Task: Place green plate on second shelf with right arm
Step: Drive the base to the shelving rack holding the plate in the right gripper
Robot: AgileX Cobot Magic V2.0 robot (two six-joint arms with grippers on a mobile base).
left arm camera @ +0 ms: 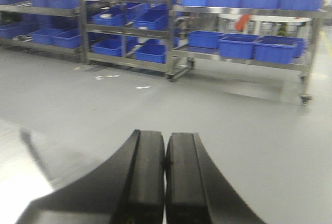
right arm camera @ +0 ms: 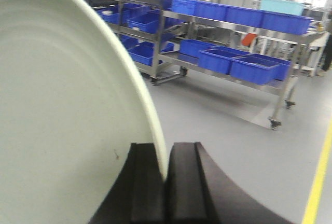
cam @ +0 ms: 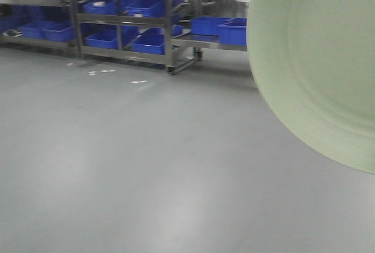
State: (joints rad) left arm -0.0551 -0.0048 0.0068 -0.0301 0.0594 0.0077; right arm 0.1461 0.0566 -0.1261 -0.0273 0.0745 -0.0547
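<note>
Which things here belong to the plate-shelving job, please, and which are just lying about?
Job: green plate; right fingers clamping its rim.
Lying about: blue bins; steel racks, unless one holds the target shelf; left fingers, closed empty; yellow floor line.

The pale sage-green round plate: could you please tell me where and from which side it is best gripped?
The pale sage-green round plate is too broad and shallow to span, so grip its thin upturned rim, coming edge-on in the plate's own plane. The right gripper pinches it this way, the rim between its jaws.
</note>
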